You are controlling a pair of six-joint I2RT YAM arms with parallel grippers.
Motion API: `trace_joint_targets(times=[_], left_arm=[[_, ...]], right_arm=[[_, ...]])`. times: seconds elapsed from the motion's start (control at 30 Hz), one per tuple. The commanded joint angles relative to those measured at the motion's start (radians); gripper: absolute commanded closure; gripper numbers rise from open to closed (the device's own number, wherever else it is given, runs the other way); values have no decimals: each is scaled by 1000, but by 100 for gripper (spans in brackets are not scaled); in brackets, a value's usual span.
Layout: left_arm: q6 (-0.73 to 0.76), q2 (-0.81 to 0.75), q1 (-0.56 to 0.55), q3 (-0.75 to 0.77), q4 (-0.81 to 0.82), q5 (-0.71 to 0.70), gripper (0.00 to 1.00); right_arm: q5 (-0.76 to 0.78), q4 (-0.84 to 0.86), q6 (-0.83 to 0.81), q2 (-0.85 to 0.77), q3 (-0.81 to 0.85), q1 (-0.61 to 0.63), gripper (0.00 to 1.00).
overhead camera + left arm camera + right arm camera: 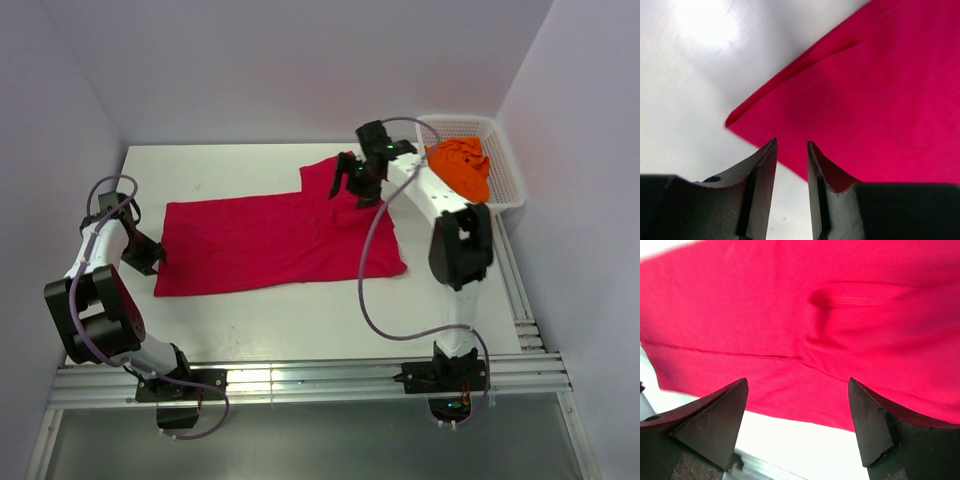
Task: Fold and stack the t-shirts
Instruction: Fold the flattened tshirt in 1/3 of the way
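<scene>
The crimson red t-shirt (pixel 280 238) lies spread flat across the middle of the table, with one sleeve at the far right. The bright orange t-shirt (pixel 462 165) is bunched in the white basket. My left gripper (pixel 150 255) sits low at the red shirt's left edge. In the left wrist view this gripper (pixel 791 150) has its jaws a narrow gap apart with nothing between them, and the red shirt's corner (pixel 865 100) lies just ahead. My right gripper (pixel 355 180) hovers over the far sleeve. In the right wrist view it (pixel 797 390) is wide open above the red cloth (pixel 805 315).
The white mesh basket (pixel 510 175) stands at the back right corner of the table. Walls close in behind and on both sides. An aluminium rail (pixel 300 385) runs along the near edge, and the right arm's cable (pixel 365 290) loops over the shirt's right end.
</scene>
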Motion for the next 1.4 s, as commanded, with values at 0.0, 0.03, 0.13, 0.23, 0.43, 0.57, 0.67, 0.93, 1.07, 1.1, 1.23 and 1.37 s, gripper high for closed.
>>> trace_joint_targets(times=[0.0, 0.03, 0.13, 0.23, 0.43, 0.57, 0.67, 0.93, 1.07, 1.1, 1.23, 1.37], left_arm=[[-18, 27, -23, 90, 43, 25, 64], [-21, 40, -28, 104, 42, 16, 64], [-32, 74, -43, 161, 39, 8, 64], [-44, 131, -54, 233, 28, -2, 65], [-51, 255, -74, 348, 51, -5, 65], [-49, 315, -86, 397, 33, -18, 66], [-47, 317, -86, 385, 40, -19, 67], [-21, 267, -86, 321, 45, -67, 66], [-20, 243, -85, 274, 57, -68, 66], [-21, 237, -86, 268, 60, -67, 66], [-29, 238, -86, 259, 66, -61, 66], [-58, 255, -86, 271, 65, -47, 67]], right_arm=[[126, 76, -16, -193, -135, -66, 12], [164, 73, -5, -219, -198, -74, 12], [210, 55, 21, -293, -297, -106, 13], [189, 110, 36, -364, -499, -126, 15], [86, 220, 77, -376, -662, -126, 46], [54, 257, 79, -300, -671, -122, 72], [57, 262, 67, -258, -682, -117, 83], [108, 282, 33, -353, -901, -123, 87], [135, 274, 13, -456, -1001, -146, 87], [149, 258, 7, -470, -1022, -160, 87], [169, 210, 8, -519, -1042, -197, 87], [223, 158, 13, -545, -1010, -218, 85]])
